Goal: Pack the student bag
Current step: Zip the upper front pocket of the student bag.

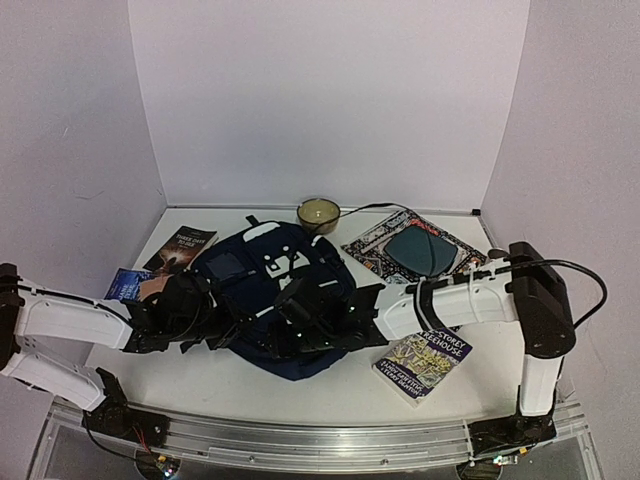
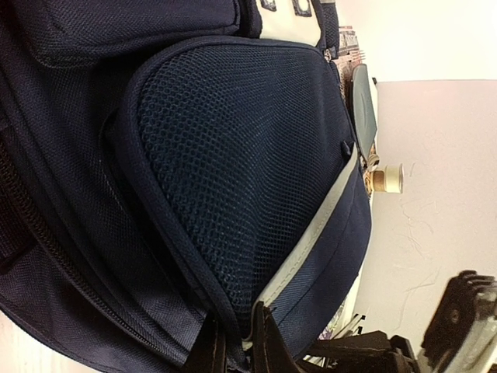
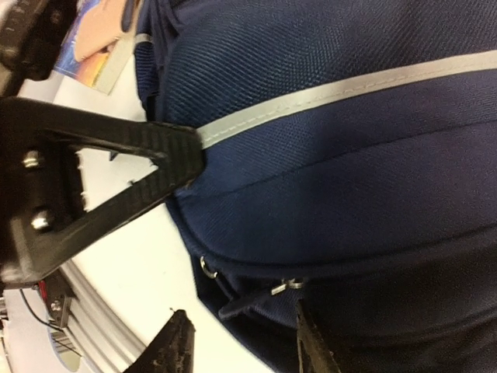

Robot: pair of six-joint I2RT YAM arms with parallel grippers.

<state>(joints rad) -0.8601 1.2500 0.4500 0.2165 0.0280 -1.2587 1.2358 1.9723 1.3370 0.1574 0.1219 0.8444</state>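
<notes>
Top: student bag (image 1: pixel 235 268) lies mid-table (image 1: pixel 330 395), closer to the near edge. Book (image 1: pixel 425 362) toward the right near corner reads "STOREY TREEHOUSE".

Left wrist: left gripper (image 2: pixel 235 338) pinched tight on the bag's white-trimmed seam.

Right wrist: right gripper (image 3: pixel 242 342) fingers apart, zipper pull (image 3: pixel 245 301) between them.

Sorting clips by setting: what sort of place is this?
Probably a lab booth: bare white walls box in a white table, and a metal rail at its edge carries the left arm and right arm.
</notes>
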